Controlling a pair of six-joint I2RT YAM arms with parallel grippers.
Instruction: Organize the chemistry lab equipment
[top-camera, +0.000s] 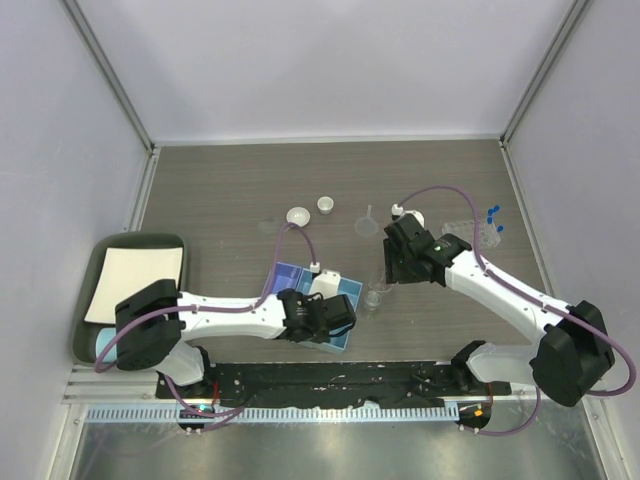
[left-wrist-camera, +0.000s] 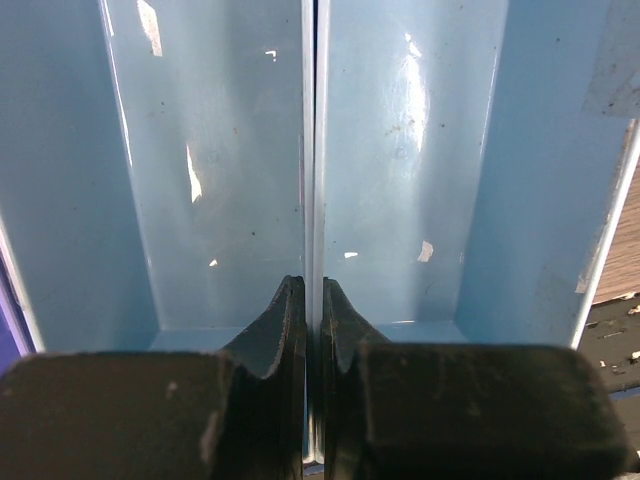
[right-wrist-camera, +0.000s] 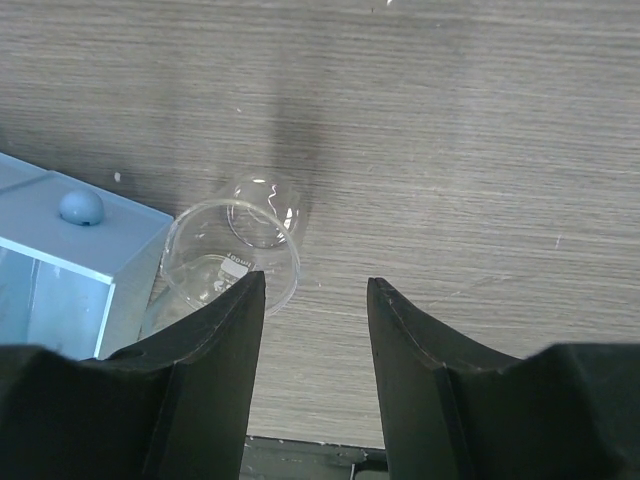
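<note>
Blue plastic fills the left wrist view: the left gripper is clenched on the thin divider of the blue organiser tray, a finger in each compartment, and both compartments look empty from here. It seems to be pinning that tray at the near side of the table. Over to the right gripper, jaws about half open and holding nothing, hovering above the clear glass beaker. The beaker stands touching or just beside the tray's corner, and in the wrist view it sits off to the tray side of the gap, its rim partly hidden behind one finger. So my read is that the beaker pick-up is the step in hand, and it isn't lined up yet. To do it well, slide the wrist toward the tray until the rim sits squarely between the fingers, then come straight down so one finger doesn't clip the glass or wedge against the tray wall. Squeeze gently: smooth glass will slip or tip if it's nudged first. Farther back, well apart from all this, the two white ceramic dishes, the clear funnel, the tube rack and the blue-capped test tubes sit loose on the table, so most of the sorting looks to be ahead.
</note>
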